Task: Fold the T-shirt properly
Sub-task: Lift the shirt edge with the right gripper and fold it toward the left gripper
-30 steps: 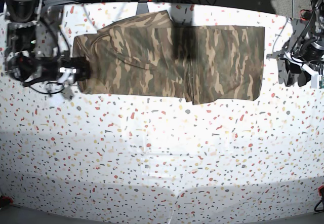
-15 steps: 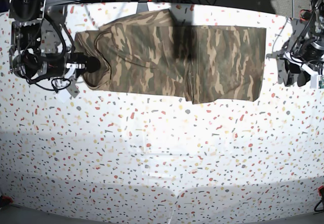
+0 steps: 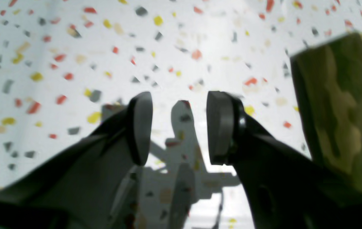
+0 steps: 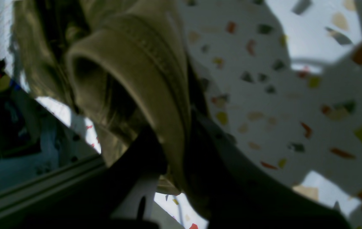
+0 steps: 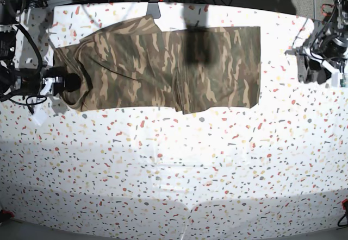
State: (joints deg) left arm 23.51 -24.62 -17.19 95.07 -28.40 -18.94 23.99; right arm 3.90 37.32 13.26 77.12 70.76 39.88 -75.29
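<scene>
Camouflage cloth in olive green, brown and tan, the large short-sleeved T-shirt point(image 5: 163, 69) lies spread along the far edge of the white table point(image 5: 179, 169) speckled with red, yellow and grey flecks. In the base view it reaches from near the table's far left corner to past the middle of the far edge, folded into a long band with a loose flap hanging lower at its middle. A dark shadow falls across the cloth near its upper middle.

The right gripper point(image 5: 72, 81), a black arm end at the left edge of the base view, has its jaws closed on the shirt's left end. In the right wrist view a thick stitched hem of tan-olive cloth point(image 4: 142, 82) curls over and runs down between the dark jaws, pinched tight, with the speckled table behind it.

The left gripper point(image 3: 179, 127) sits above the table near its far right edge, well apart from the shirt in the base view. Its jaws stand partly open with grey rounded pads point(image 3: 140, 127), and nothing lies between them; only bare speckled table and their own shadow show in the gap. A corner of the camouflage cloth appears at the right side of the left wrist view, blurred.
</scene>
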